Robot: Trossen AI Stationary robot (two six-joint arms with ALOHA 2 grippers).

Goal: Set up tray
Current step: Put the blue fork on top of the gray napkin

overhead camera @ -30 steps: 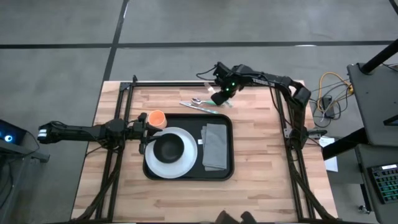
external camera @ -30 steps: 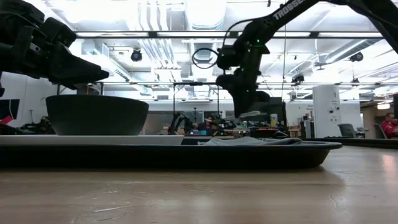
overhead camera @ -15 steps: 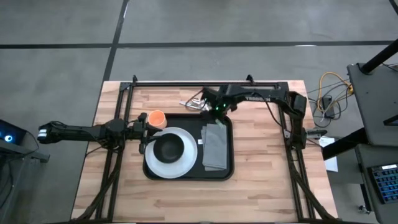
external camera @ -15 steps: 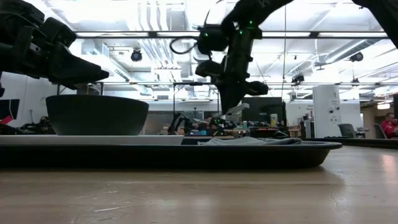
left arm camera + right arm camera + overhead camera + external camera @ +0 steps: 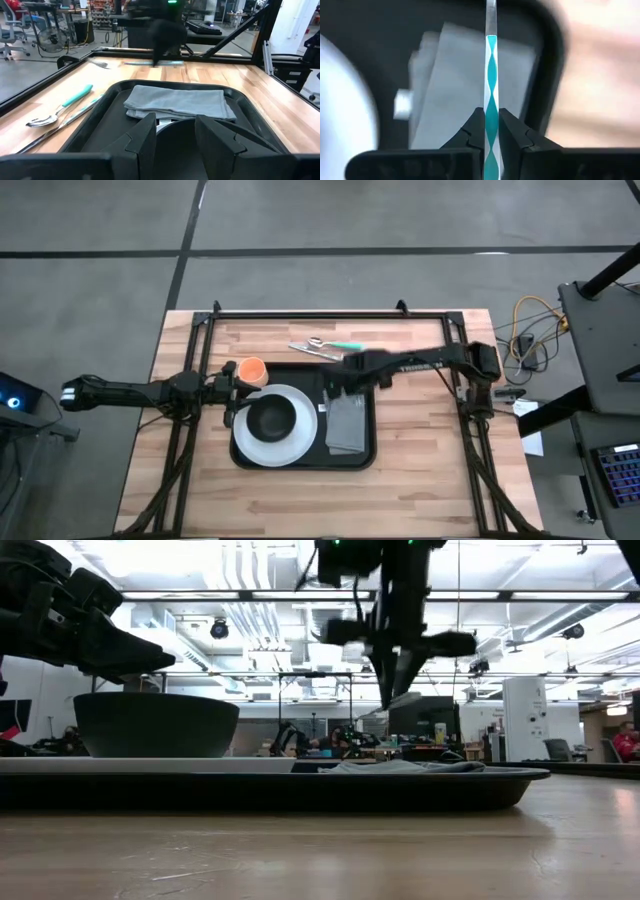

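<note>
Tray [image 5: 305,456] sits mid-table, plate, bowl and napkin [image 5: 346,425] on it. Right gripper [image 5: 338,392] clamped on teal-handled utensil [image 5: 491,95] above napkin; thin grip, could twist or drop off-target. Left gripper [image 5: 236,392] waits, fingers apart, by bowl

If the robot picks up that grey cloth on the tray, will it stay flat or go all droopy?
Probably droopy. The grey cloth lies folded in soft layers with rounded edges on the tray, so it would likely sag from wherever it is pinched. It looks thin, so probably light. A push might bunch it up instead of sliding it whole.
</note>
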